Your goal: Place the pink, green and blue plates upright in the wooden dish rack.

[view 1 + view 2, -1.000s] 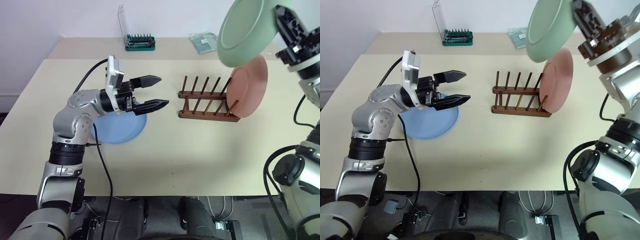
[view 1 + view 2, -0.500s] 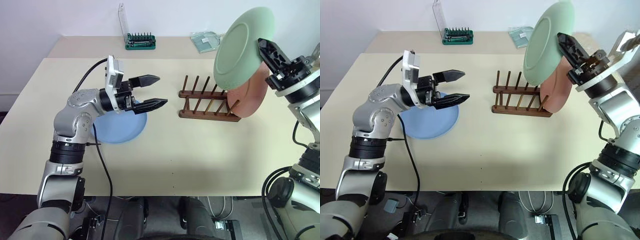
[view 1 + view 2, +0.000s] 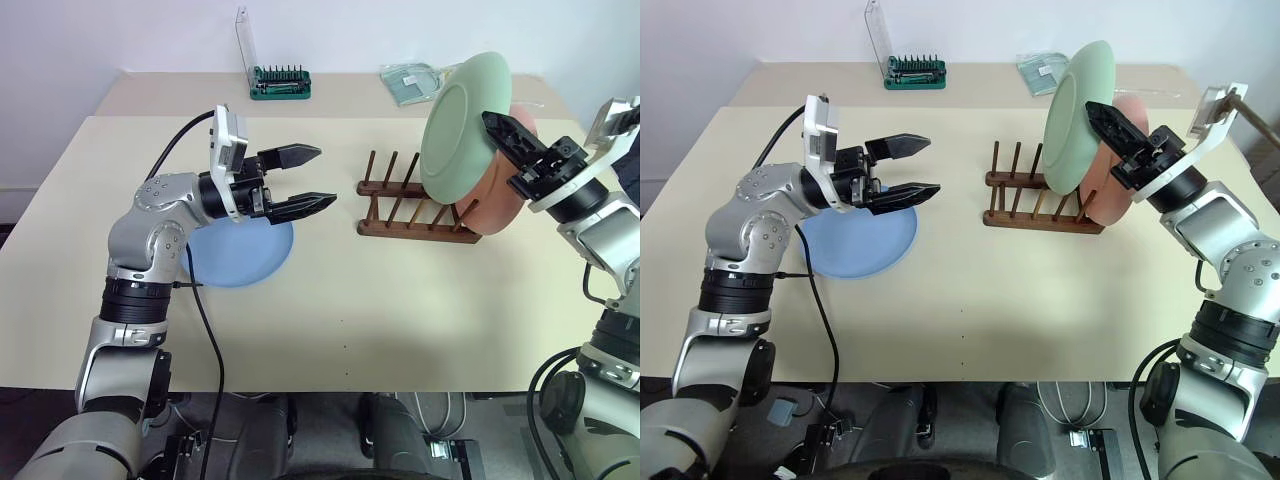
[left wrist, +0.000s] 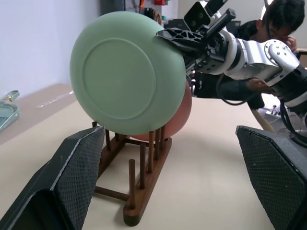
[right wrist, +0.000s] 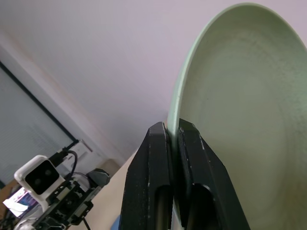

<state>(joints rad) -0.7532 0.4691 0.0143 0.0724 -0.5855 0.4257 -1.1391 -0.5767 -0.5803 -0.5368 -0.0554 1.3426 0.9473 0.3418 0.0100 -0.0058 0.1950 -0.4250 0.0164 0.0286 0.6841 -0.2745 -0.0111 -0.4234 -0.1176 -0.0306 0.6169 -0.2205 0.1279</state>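
my right gripper [image 3: 1102,117] is clamped on the green plate [image 3: 462,125] rim, hovering over the wooden dish rack [image 3: 412,208] beside the pink plate [image 3: 500,195]. i should lower it straight between free pegs. left gripper [image 3: 312,178] hangs spread above the blue plate [image 3: 238,258].

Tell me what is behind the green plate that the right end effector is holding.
Behind the green plate, held by the right end effector, the pink plate stands upright in the wooden dish rack. Its edge shows; its middle and some of the pegs holding it are covered.
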